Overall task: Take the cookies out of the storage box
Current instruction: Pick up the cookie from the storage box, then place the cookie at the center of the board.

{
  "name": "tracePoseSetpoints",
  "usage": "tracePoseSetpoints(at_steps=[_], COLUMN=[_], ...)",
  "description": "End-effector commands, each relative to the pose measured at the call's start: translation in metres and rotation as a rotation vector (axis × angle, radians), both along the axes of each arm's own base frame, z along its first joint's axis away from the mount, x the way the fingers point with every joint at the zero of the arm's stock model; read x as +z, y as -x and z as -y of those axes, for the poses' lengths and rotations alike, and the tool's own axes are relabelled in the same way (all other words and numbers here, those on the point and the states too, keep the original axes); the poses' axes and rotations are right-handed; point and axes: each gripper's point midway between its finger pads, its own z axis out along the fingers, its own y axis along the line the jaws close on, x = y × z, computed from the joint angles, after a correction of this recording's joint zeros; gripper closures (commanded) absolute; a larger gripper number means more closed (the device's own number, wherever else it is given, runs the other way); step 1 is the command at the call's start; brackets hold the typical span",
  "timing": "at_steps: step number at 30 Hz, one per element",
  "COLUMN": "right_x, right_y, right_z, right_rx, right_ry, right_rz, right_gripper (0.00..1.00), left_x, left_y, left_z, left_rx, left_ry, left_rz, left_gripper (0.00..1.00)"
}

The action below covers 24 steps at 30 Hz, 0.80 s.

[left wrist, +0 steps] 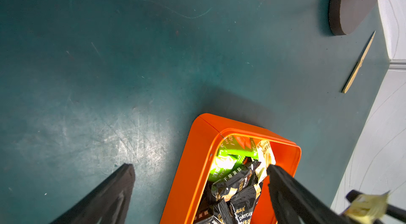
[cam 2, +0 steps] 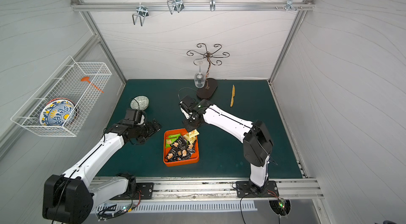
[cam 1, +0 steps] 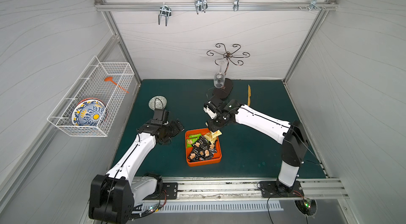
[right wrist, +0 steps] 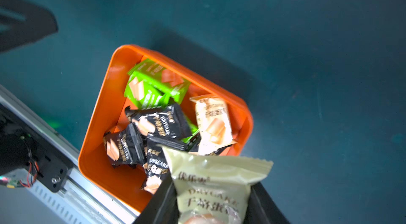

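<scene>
A: Entry one, the container?

B: One shallow bright orange plastic storage box [cam 1: 203,161], square, with rounded corners and low walls. It sat on the dark green table mat [cam 1: 252,146], toward the front edge and between the two arms.

A: Contents?

B: The cookies [cam 1: 201,148], small sealed packets in a loose heap, each printed with tan biscuits. Most were black. A couple of bright green ones lay against the far-left corner, and one whitish one lay by the right wall. They overlapped, so I could not count them.

A: Any outside the box?

B: One pale yellow packet [right wrist: 216,187]. The right gripper [cam 1: 212,130] had its jaws drawn in narrow on one end of it. The packet hung above the box's far-right corner.

A: And the left gripper [cam 1: 179,125]?

B: Its jaws were spread wide and it carried nothing. It hovered over the mat just off the box's far-left corner, without touching the box.

A: Sundries?

B:
- One white wire basket [cam 1: 66,127] hung on the left wall.
- In the basket, a blue-and-yellow patterned plate [cam 1: 89,114] stood on edge.
- Also in the basket was an orange plastic utensil [cam 1: 109,79].
- One small pale patterned bowl [cam 1: 157,102] sat on the mat behind the left arm.
- One dark-based stand with curled wire hooks [cam 1: 228,55] stood at the back of the mat.
- A clear wine glass [cam 1: 219,80] hung upside down from the stand.
- One tan wooden knife [cam 1: 249,95] lay flat on the mat, to the right of the stand.
</scene>
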Motion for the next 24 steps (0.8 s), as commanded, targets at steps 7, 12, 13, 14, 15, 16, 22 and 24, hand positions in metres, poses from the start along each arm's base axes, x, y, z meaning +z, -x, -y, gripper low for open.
tracePoseSetpoints(at_steps=[7, 12, 13, 14, 15, 16, 22, 24], right_x=[-0.026, -0.059, -0.066, -0.071, -0.077, -0.084, -0.104, -0.109], right_y=[-0.069, -0.108, -0.115, -0.121, -0.125, -0.131, -0.15, -0.151], right_z=[0.084, 0.109, 0.112, 0.114, 0.116, 0.119, 0.117, 0.115], right_rx=[-0.31, -0.413, -0.426, -0.439, -0.452, -0.468, -0.503, -0.502], right_ry=[0.059, 0.111, 0.123, 0.129, 0.132, 0.139, 0.127, 0.126], right_rz=[-0.044, -0.061, -0.061, -0.064, -0.074, -0.08, -0.096, -0.11], right_gripper=[0.57, 0.57, 0.57, 0.57, 0.57, 0.57, 0.56, 0.56], left_x=[0.01, 0.009, 0.009, 0.009, 0.009, 0.009, 0.007, 0.006], left_y=[-0.018, -0.021, -0.022, -0.022, -0.021, -0.021, -0.018, -0.017], left_z=[0.008, 0.012, 0.012, 0.013, 0.013, 0.013, 0.013, 0.013], left_rx=[-0.03, -0.049, -0.053, -0.055, -0.058, -0.059, -0.06, -0.06], left_ry=[0.021, 0.032, 0.033, 0.033, 0.032, 0.034, 0.038, 0.036], left_rz=[0.027, 0.022, 0.022, 0.022, 0.021, 0.021, 0.02, 0.018], left_gripper=[0.02, 0.02, 0.02, 0.02, 0.02, 0.02, 0.02, 0.02])
